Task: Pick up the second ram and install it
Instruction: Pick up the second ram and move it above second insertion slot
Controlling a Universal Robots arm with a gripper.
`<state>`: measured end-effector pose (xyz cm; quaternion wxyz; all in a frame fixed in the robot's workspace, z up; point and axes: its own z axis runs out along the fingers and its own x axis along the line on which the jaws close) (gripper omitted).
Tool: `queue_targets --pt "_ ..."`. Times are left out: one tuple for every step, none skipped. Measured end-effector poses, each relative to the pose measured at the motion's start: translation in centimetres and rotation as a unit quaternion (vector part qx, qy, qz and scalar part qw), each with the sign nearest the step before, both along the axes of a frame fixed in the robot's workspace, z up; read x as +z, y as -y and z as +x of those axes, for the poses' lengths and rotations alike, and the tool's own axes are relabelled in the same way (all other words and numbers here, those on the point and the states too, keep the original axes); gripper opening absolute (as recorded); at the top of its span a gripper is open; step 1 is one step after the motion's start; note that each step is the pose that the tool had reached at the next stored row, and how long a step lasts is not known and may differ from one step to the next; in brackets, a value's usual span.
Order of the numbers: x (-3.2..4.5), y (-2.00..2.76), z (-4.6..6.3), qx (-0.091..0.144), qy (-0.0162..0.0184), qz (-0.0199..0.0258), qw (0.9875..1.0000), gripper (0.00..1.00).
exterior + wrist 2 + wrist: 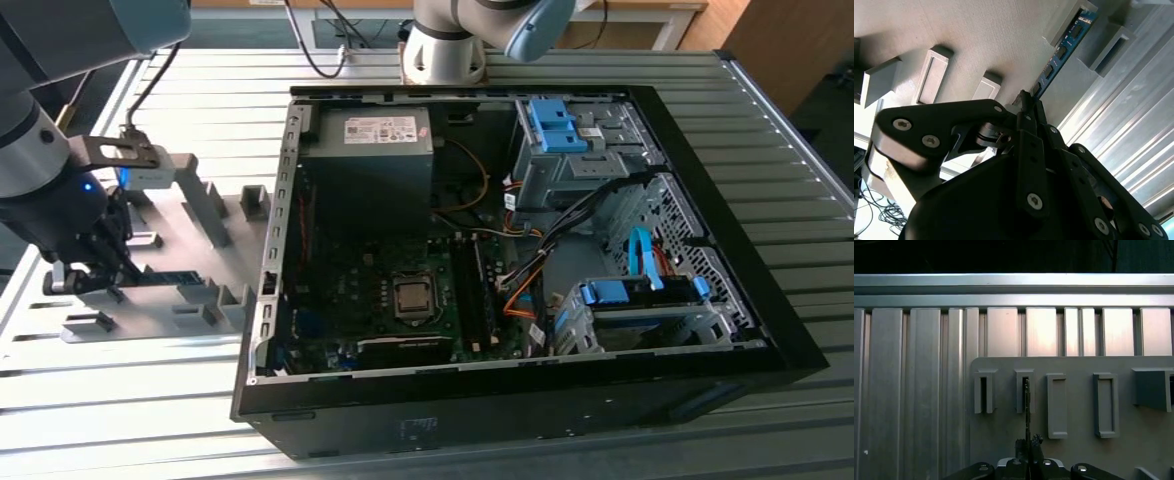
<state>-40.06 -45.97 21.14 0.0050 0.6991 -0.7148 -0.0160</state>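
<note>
Colour rundown: the second ram [1061, 50] is a bright blue board with a row of black chips down it. The gripper [1027, 102] is matte black all over with silvery screw heads. The tray [200, 215] with its blocks is plain pale grey, and the table [561, 70] is silver aluminium with long ribbed stripes. In the exterior view the computer case [534, 410] is black, the motherboard [354, 290] dark green, and the drive caddies [554, 125] on the exterior view's right are vivid blue, with orange wires [523, 300] between them. The arm [120, 25] is pale grey with blue-grey caps
</note>
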Motion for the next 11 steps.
queue_targets --pt "0.01 0.00 0.00 0.000 0.0000 0.0000 1.0000 0.14" --pt "0.03 0.00 0.00 0.000 0.0000 0.0000 1.0000 0.14" --pt "0.05 0.00 0.00 0.000 0.0000 0.0000 1.0000 0.14" --pt "0.07 0.00 0.00 0.000 0.0000 0.0000 1.0000 0.14" --pt "0.33 0.00 0.00 0.000 0.0000 0.0000 1.0000 0.14" --pt "0.49 0.00 0.00 0.000 0.0000 0.0000 1.0000 0.14" --pt "0.51 0.00 0.00 0.000 0.0000 0.0000 1.0000 0.14" --pt "0.52 0.00 0.00 0.000 0.0000 0.0000 1.0000 0.14" --pt "0.54 0.00 0.00 0.000 0.0000 0.0000 1.0000 0.14" --pt "0.55 0.00 0.00 0.000 0.0000 0.0000 1.0000 0.14" --pt "0.56 0.00 0.00 0.000 0.0001 0.0001 1.0000 0.14"
